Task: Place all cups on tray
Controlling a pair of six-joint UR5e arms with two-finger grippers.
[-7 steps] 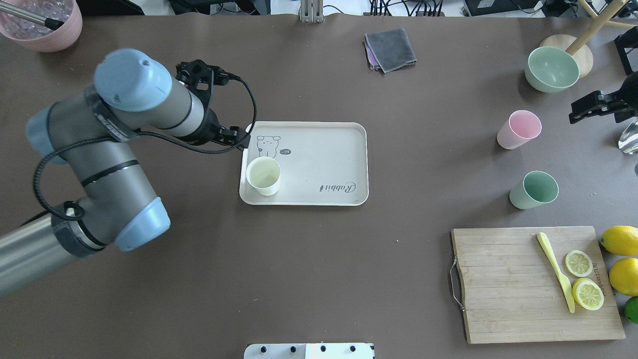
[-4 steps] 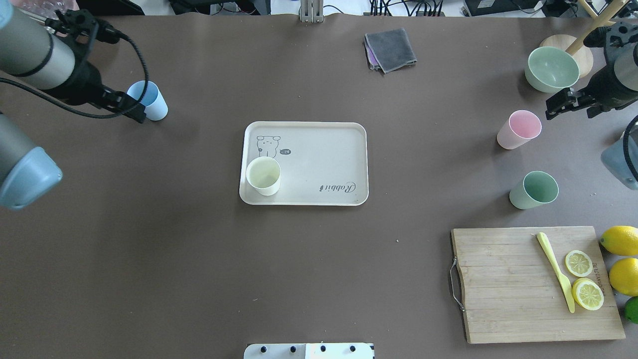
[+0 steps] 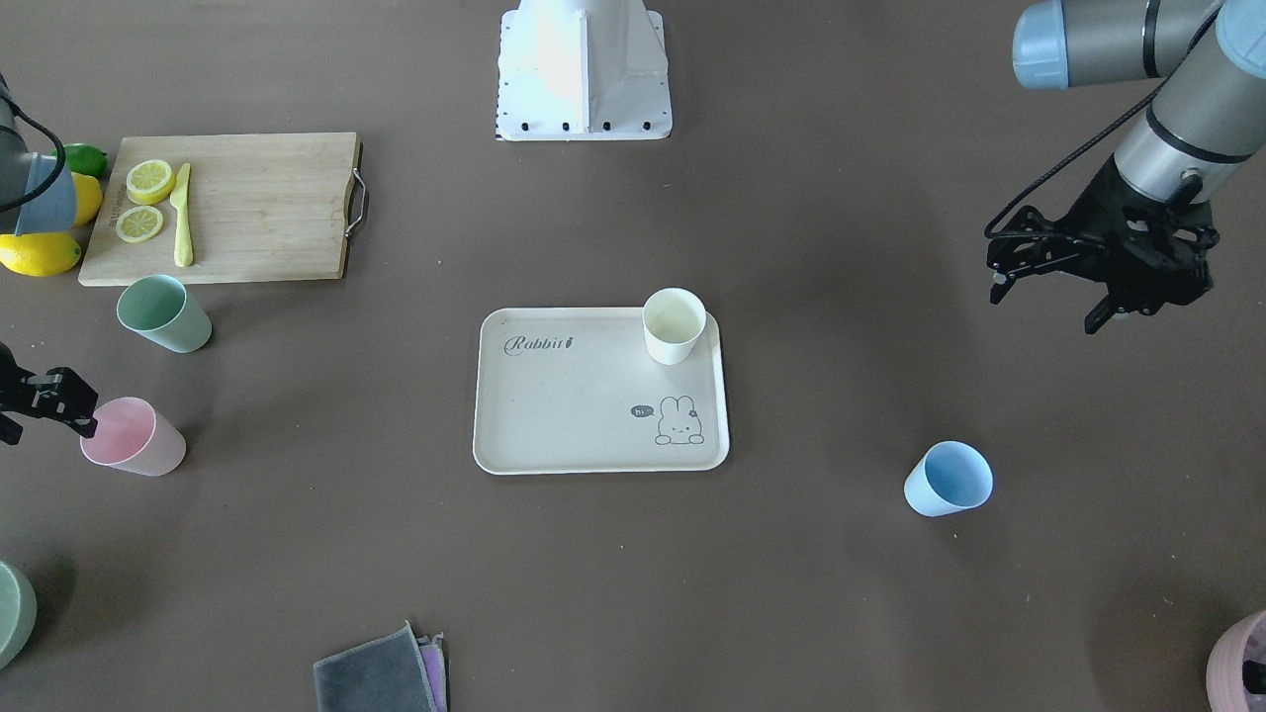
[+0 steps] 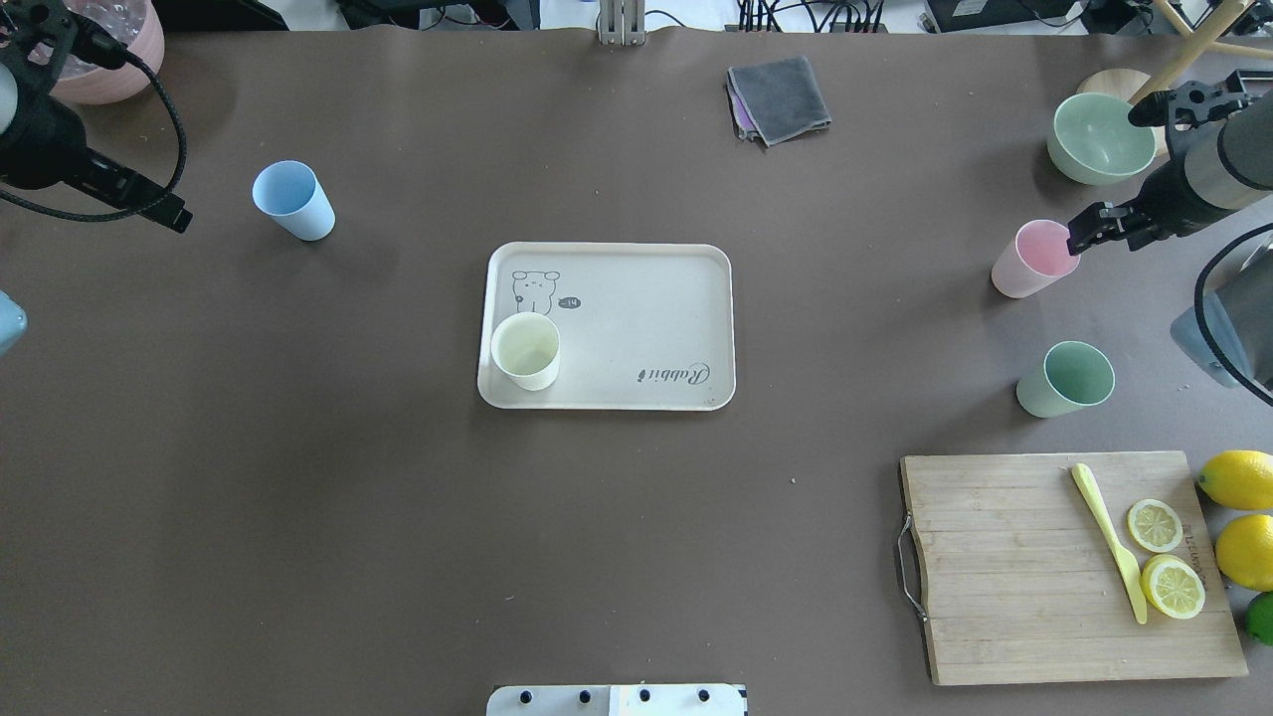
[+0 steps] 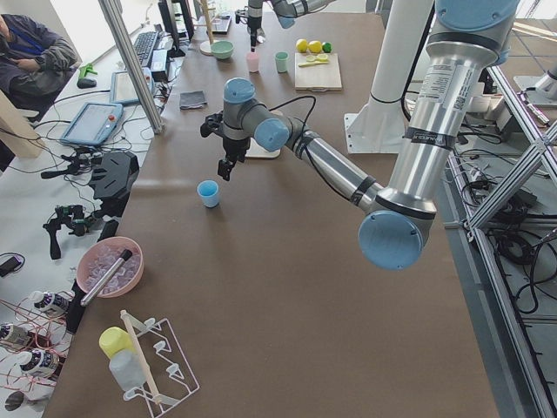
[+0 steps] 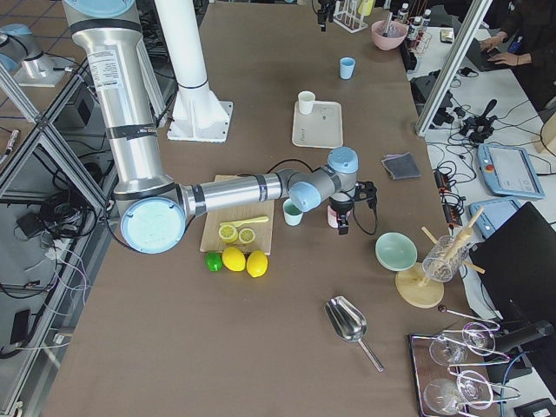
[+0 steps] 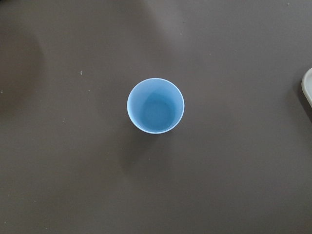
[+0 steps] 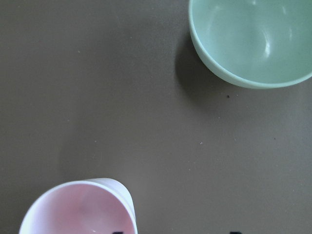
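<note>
The beige tray [image 4: 636,318] lies mid-table, with the cream-white cup [image 4: 525,350] upright in its corner by the bunny drawing. The light blue cup [image 4: 293,199] stands alone on the table; it sits mid-frame in the left wrist view [image 7: 156,106]. My left gripper [image 3: 1043,302] hangs high, off to the side of it, open and empty. The pink cup [image 4: 1034,258] and the mint green cup [image 4: 1065,379] stand on the table at the right. My right gripper [image 4: 1084,234] is open at the pink cup's rim [image 8: 80,207], holding nothing.
A grey-green bowl [image 4: 1102,137] stands beyond the pink cup. A wooden cutting board [image 4: 1014,577] with lemon slices and a knife lies at the near right, with whole lemons [image 4: 1238,479] beside it. There is a grey cloth [image 4: 779,97] at the back and a mauve pot [image 4: 99,70] at the far left.
My left arm has swung from the tray to the far left and uncovered the blue cup. My right gripper has moved in to the pink cup's rim.
</note>
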